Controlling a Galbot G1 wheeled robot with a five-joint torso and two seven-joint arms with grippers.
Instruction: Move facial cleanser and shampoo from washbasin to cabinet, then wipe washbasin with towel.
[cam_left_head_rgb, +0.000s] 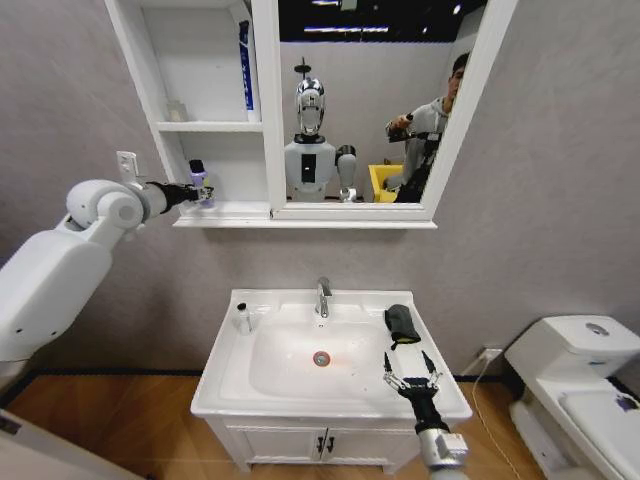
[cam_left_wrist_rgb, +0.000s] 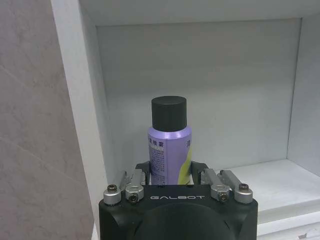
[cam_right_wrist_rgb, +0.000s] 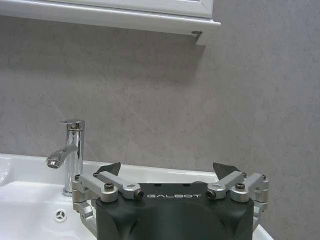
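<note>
- The left end effector (cam_left_head_rgb: 203, 188) reaches into the lowest shelf of the cabinet (cam_left_head_rgb: 160, 110), beside the mirror (cam_left_head_rgb: 375, 100).
- Its fingers (cam_left_wrist_rgb: 135, 182) are closed around a purple bottle with a black cap (cam_left_wrist_rgb: 169, 145), which stands upright at the base of that shelf, near the cabinet's left wall.
- On the top shelf a tall blue tube (cam_left_head_rgb: 245, 70) stands upright against the right-hand wall.
- The right end effector (cam_left_head_rgb: 412, 378) hovers over the front right part of the washbasin (cam_left_head_rgb: 230, 385), its fingers (cam_right_wrist_rgb: 112, 182) spread wide with nothing between them.
- The towel (cam_left_head_rgb: 402, 324), dark and crumpled, lies on the washbasin's right rim just beyond the right end effector, apart from it.
- The chrome tap (cam_left_head_rgb: 323, 297) stands at the back centre of the washbasin; the reddish drain ring (cam_left_head_rgb: 321, 358) sits in the bowl in front of it.
- A small clear item with a dark top (cam_left_head_rgb: 243, 318) stands on the back left rim of the washbasin.
- A white toilet (cam_left_head_rgb: 580, 385) stands to the robot's right of the washbasin.
</note>
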